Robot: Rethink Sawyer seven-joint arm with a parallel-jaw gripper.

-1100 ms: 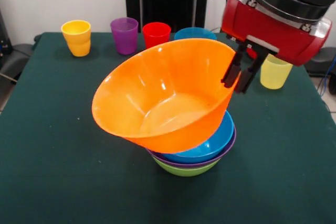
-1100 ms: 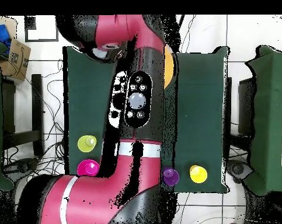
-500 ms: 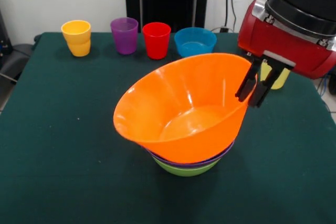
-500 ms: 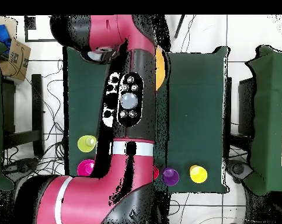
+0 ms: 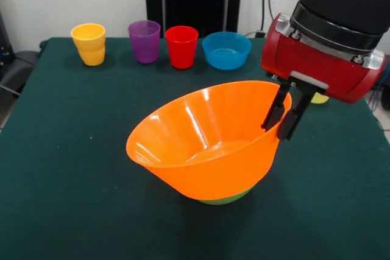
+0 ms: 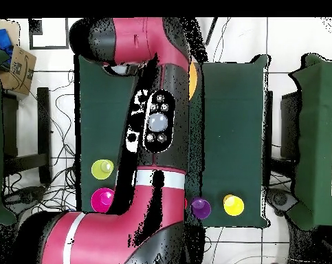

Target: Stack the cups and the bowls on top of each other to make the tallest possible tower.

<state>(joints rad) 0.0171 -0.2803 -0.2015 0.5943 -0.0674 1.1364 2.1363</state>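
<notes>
1. Orange bowl (image 5: 207,144) hangs tilted above the tower at mid-table, its rim raised on the side the gripper (image 5: 281,125) pinches; only a sliver of the green bowl (image 5: 226,199) shows beneath.
2. The tilt likely comes from the one-sided rim hold, one finger inside the wall, one outside.
3. Arm descends from above, its red wrist (image 5: 317,59) just over the rim.
4. Orange-yellow cup (image 5: 89,43), purple cup (image 5: 144,41), red cup (image 5: 181,46) and small blue bowl (image 5: 226,50) wait in a row behind.

Bright, even light; orange bowl (image 5: 207,150) perhaps glares.
</notes>
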